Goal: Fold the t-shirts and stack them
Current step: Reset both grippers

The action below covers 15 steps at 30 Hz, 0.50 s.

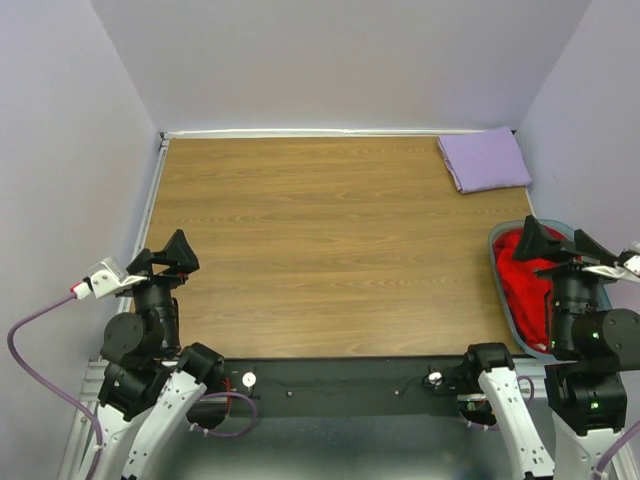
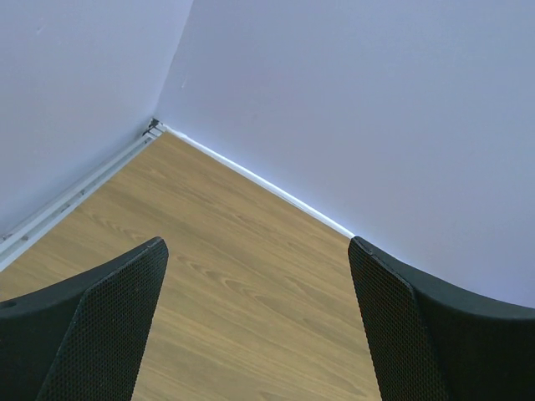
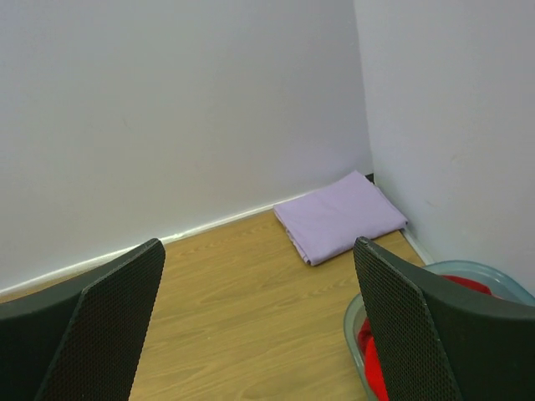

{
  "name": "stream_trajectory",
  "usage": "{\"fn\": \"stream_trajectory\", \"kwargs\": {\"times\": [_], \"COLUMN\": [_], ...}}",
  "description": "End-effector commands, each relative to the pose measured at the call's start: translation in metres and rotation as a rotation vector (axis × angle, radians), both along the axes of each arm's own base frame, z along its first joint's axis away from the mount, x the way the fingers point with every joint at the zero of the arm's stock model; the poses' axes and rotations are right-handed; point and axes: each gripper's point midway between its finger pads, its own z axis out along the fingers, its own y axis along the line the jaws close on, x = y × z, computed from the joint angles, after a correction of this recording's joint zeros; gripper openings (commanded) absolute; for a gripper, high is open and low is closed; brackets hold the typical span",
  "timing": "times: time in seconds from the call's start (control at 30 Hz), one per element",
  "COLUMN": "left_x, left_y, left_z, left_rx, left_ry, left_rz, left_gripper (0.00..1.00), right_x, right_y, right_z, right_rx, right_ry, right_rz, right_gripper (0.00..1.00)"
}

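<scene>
The lavender t-shirt [image 1: 485,159] lies folded flat in the table's far right corner; it also shows in the right wrist view [image 3: 338,215]. The red t-shirt [image 1: 522,280] is bunched inside the teal-grey basket [image 1: 503,290] at the right edge, partly hidden by my right arm; a bit of the red t-shirt shows in the right wrist view [image 3: 374,364]. My right gripper [image 1: 556,243] is open and empty, held above the basket. My left gripper [image 1: 172,254] is open and empty at the table's left edge, above bare wood, far from both shirts.
The wooden table [image 1: 320,250] is closed in by lavender walls at the back and both sides. A white rail [image 1: 150,200] runs along the left edge. The basket's rim shows in the right wrist view [image 3: 355,334]. Both arm bases stand at the near edge.
</scene>
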Motion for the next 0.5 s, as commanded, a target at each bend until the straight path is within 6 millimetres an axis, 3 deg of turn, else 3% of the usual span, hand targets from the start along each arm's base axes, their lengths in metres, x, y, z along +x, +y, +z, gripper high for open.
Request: {"fn": "stream_trajectory", "kwargs": {"times": [0.0,0.2,0.47], "left_x": [-0.002,0.006,0.007], "left_y": [0.008,0.005,0.011], "left_z": [-0.005,-0.012,-0.015], "left_rx": [-0.037,-0.022,-0.031], "left_ry": [0.001,0.026,0.033], "left_rz": [0.045,0.052,0.096], "left_gripper": [0.96,0.96,0.96], "right_x": [0.000,0.007,0.007], "right_y": [-0.007,-0.003,-0.002], "right_z": [-0.020,-0.043,-0.050], "right_rx": [-0.023,-0.011,-0.015], "right_ry": [0.035,0.061,0.056], "right_rz": [-0.036,-0.020,-0.013], "right_gripper": [1.00,1.00,1.00]}}
